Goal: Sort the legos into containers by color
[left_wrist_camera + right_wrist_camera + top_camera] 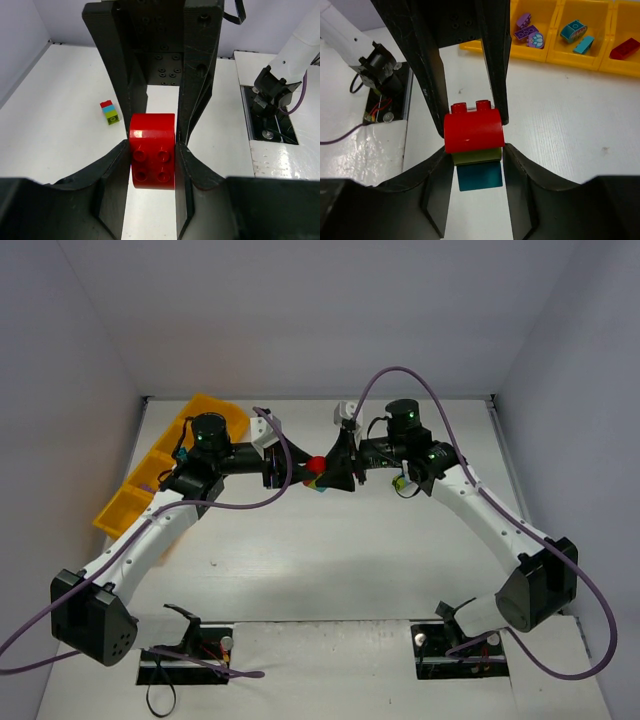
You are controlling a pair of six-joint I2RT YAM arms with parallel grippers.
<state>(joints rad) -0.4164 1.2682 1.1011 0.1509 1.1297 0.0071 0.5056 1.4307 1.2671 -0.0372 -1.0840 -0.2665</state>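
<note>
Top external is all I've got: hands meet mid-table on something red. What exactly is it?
Observer: Three joined in a row: red brick, green brick, teal brick.
Operator: Who grips what?
Observer: Left hand is shut on the red brick, right hand is closing on the red brick too.
Operator: Can't see into the tray. Anything sorted?
Observer: Purple pieces, teal pieces and one red piece, each colour walled off from the others.
</note>
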